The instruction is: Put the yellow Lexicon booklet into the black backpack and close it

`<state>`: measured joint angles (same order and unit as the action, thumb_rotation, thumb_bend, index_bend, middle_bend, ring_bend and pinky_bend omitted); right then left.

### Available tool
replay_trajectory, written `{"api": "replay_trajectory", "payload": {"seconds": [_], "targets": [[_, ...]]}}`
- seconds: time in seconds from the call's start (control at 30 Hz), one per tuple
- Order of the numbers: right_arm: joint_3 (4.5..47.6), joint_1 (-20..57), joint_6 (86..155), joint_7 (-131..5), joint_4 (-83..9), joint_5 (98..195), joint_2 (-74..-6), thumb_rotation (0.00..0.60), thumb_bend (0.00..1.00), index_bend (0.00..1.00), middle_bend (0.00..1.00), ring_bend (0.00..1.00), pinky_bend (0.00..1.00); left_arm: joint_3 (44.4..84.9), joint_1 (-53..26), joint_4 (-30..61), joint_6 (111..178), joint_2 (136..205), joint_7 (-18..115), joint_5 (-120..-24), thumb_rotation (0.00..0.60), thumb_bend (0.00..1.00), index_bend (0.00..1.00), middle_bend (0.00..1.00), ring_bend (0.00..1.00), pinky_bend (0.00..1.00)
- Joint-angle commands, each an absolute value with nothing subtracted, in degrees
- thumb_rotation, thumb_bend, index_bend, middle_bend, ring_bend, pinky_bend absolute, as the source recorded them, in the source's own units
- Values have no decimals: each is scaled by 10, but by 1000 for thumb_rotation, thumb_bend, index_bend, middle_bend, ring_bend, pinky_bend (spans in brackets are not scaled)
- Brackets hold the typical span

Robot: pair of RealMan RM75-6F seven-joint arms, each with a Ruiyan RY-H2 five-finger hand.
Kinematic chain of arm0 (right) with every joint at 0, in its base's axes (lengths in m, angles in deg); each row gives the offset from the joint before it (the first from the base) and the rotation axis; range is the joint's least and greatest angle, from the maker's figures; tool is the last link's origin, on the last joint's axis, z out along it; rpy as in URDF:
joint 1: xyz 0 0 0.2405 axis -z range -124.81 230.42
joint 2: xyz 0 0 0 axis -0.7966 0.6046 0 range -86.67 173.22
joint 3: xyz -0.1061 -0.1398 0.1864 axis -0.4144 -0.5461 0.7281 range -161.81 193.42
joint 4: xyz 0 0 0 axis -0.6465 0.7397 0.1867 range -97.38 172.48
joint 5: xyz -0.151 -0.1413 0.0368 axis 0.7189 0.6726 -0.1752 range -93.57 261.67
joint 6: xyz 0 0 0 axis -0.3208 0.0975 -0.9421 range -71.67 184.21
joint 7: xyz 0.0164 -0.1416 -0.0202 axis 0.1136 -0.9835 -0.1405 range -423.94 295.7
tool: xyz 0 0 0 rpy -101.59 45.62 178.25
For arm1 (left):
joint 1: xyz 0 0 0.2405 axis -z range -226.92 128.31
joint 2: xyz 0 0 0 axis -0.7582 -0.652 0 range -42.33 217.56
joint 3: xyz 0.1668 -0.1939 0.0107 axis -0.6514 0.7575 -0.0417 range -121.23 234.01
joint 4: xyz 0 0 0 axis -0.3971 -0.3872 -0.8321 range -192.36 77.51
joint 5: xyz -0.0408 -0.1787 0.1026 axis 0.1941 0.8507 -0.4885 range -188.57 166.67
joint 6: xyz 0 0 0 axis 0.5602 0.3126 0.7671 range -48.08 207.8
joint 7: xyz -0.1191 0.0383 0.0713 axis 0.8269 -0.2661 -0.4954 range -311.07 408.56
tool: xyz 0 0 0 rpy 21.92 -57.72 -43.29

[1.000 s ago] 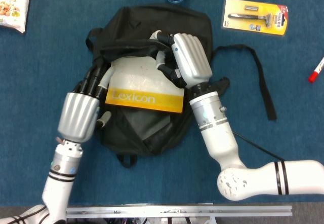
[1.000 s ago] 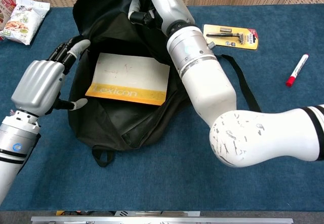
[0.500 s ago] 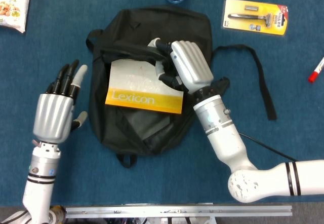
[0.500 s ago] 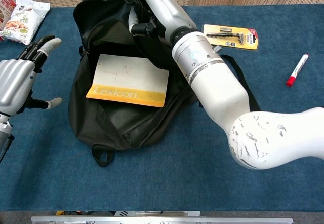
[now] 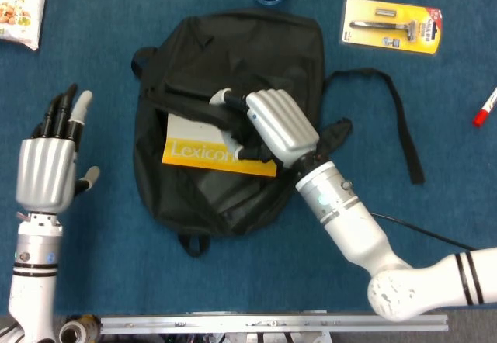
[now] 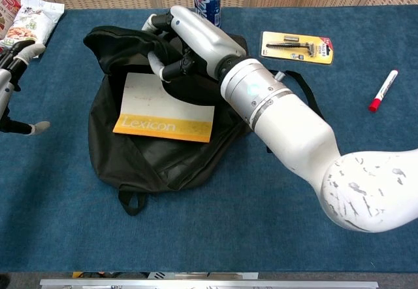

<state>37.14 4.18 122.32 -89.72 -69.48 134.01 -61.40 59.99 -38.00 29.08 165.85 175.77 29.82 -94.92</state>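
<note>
Head view: right robot hand (image 5: 276,126) grips black backpack (image 5: 233,64) flap over yellow Lexicon booklet (image 5: 217,155) inside; left robot hand (image 5: 48,168) spread, empty.

Both arms are glossy white with black rings. The left hand (image 5: 45,174) and right hand (image 5: 276,126) have ribbed silver backs and black fingers with pale tips.

The head view looks straight down on the blue worktop (image 5: 435,126) from above. The chest view sits lower, facing toward 12 o'clock at a slant. Both share the black backpack (image 5: 256,48) (image 6: 124,165), mid-frame.
</note>
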Motion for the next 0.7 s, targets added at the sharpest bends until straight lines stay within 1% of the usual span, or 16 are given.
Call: {"api": "replay_trajectory", "payload": {"seconds": [0.03,0.2,0.37,0.47,0.53,0.7], "targets": [[363,40,1208,-900,-714,1330,-596,600,364,213,300,247,451,604,-382,299,1658,1749,296,-945,600,76,10,20,75,380],[351,38,1197,-904,-732,1324,-575,600,240,85,222,171,359,609,-382,307,1654,1739,291,-938,600,76,10,20,74,377],[345,37,1192,-908,-754,1319,-551,600,94,9,167,116,285,612,-384,316,1655,1730,288,-935,600,76,10,20,75,377],[343,36,1191,-911,-766,1318,-535,600,17,0,123,76,243,613,-385,319,1654,1726,288,-931,600,76,10,20,75,377],[339,34,1187,-914,-771,1315,-526,600,0,0,108,62,228,614,-385,320,1652,1724,287,-928,600,75,10,20,75,377],[329,17,1157,-915,-771,1292,-518,600,0,0,96,48,216,618,-385,326,1648,1720,283,-920,600,76,10,20,74,376]]}}
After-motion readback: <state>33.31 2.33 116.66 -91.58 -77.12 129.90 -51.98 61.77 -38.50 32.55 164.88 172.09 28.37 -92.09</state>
